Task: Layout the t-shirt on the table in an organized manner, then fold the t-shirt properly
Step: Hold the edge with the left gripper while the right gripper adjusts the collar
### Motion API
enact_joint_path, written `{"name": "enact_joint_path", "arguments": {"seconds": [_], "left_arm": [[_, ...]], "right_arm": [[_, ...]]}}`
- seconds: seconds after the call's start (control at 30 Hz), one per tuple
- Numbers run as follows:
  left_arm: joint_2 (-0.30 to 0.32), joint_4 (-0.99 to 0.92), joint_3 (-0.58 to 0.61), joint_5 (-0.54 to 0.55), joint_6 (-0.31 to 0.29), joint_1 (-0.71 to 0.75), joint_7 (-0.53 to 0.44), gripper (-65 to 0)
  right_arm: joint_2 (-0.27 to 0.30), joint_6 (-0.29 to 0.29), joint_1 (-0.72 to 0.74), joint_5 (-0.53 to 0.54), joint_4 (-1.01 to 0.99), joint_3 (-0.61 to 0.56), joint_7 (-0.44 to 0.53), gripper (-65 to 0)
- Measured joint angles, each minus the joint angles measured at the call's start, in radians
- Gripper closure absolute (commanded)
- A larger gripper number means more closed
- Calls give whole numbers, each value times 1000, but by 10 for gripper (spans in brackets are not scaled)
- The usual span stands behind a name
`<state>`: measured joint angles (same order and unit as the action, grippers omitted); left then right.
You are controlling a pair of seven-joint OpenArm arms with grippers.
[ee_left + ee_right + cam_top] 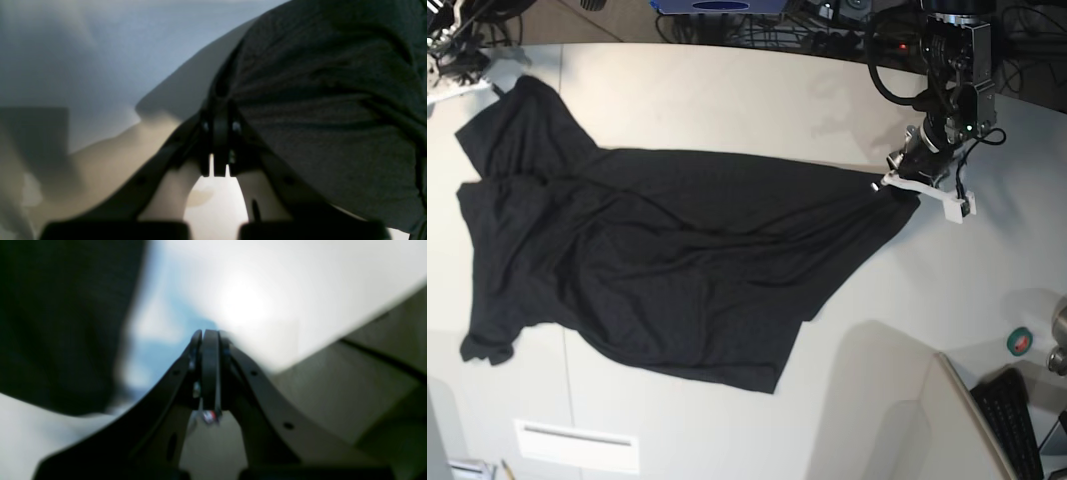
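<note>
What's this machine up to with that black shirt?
A two-armed robot is spreading a black t-shirt over a wide off-white table so it can be folded. The left gripper is shut on one corner of the cloth, at the right side of the base view, and the fabric runs out from it. The right gripper is also shut, near the shirt's opposite end, but whether it holds any cloth cannot be told. The shirt lies mostly open, though rumpled and crooked; no fold is made yet.
</note>
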<state>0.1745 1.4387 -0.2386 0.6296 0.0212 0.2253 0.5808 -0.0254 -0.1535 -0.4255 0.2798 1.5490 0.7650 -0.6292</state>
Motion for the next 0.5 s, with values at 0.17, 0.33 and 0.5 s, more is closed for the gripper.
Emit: {"name": "enact_joint_path", "arguments": {"seconds": [0.17,0.33,0.5], "left_arm": [[1,1,0,0,0,-1,0,0],[0,2,0,0,0,2,2,0],[0,2,0,0,0,2,2,0]], "right_arm": [[16,-3,19,-14,66,-4,-19,0],[111,-7,195,-7,-82,-10,13,0],[137,-3,263,-18,-269,-11,-11,0]]}}
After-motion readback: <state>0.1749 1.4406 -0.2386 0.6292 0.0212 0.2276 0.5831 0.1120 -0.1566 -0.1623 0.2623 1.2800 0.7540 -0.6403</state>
